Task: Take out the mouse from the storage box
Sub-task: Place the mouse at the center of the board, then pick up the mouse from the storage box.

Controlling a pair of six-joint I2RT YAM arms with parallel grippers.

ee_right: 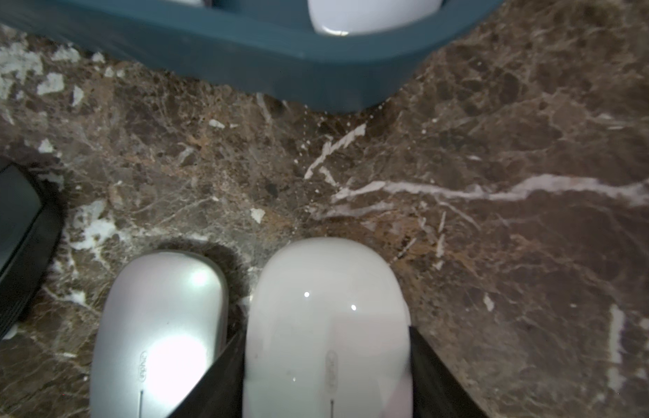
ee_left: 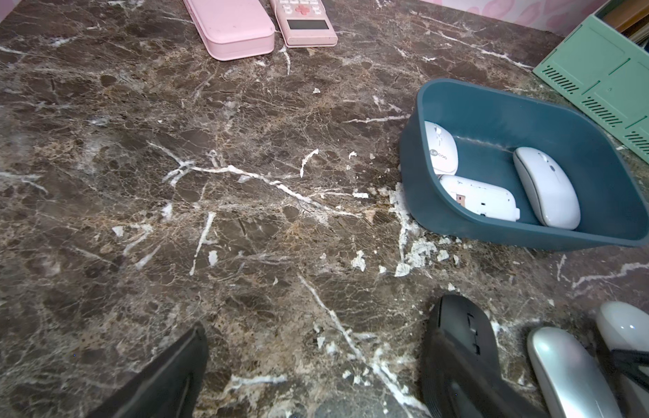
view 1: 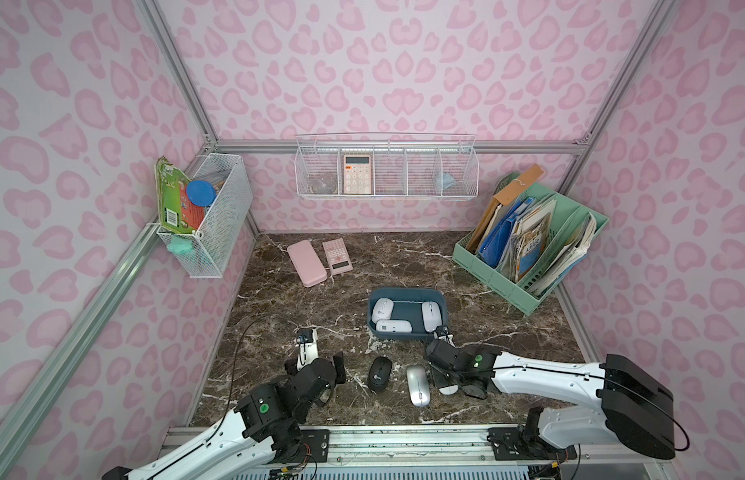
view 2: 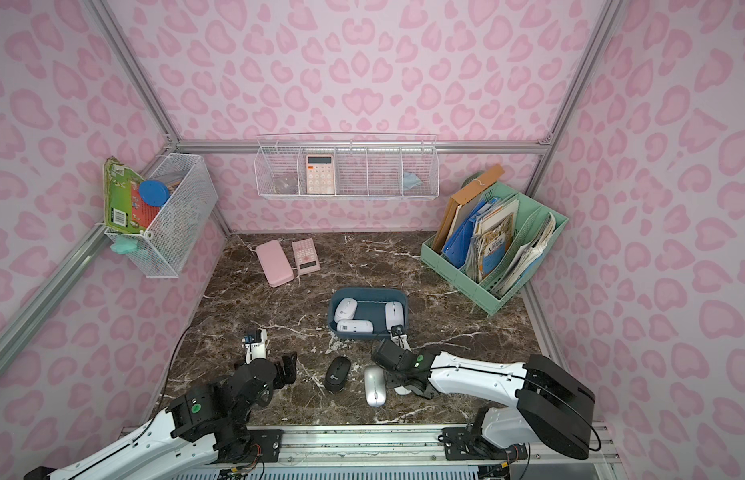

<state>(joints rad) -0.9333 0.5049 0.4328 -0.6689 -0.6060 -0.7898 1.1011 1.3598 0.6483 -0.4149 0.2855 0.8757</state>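
Observation:
The storage box (view 1: 406, 335) is a dark teal tub in the middle of the marble table, seen in both top views. Three white mice lie inside it (view 1: 382, 309) (view 1: 393, 326) (view 1: 431, 316); the left wrist view shows them too (ee_left: 545, 188). In front of the box, my right gripper (ee_right: 326, 331) is shut on a glossy white mouse (ee_right: 326, 289), one finger against each side. This mouse (view 1: 447, 389) sits low beside a silver mouse (view 1: 418, 384). My left gripper (ee_left: 315, 365) stands open over bare table, left of a black mouse (view 1: 379, 374).
A pink case (view 1: 306, 264) and a pink calculator (view 1: 336, 255) lie at the back left. A mint-green file rack (view 1: 529, 245) full of papers fills the back right corner. White wire baskets hang on the back wall (view 1: 385, 166) and the left wall (view 1: 208, 216).

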